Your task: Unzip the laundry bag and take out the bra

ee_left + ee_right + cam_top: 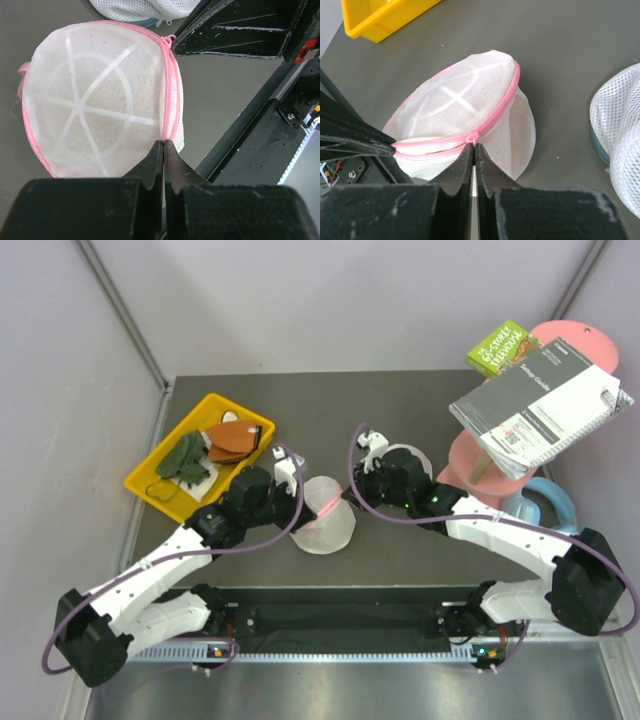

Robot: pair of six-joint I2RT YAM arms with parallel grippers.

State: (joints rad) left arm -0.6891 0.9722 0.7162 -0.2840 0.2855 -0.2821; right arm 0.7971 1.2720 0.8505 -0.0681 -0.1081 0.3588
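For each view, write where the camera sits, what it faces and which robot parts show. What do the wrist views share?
Top: above and behind the robot, looking down at the table; left hand and right hand meet at the bag.
Left wrist: on that wrist, facing the bag past its shut hand.
Right wrist: on that wrist, facing the bag past its shut hand.
Shared: both wrist views show the bag's rim.

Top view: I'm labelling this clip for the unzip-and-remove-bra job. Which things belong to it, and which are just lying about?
Job: laundry bag, left gripper and right gripper, both pinched shut on its pink rim. No bra visible.

Lying about: yellow tray, green cloth, brown pieces, second mesh bag, booklet, green book, pink stand.
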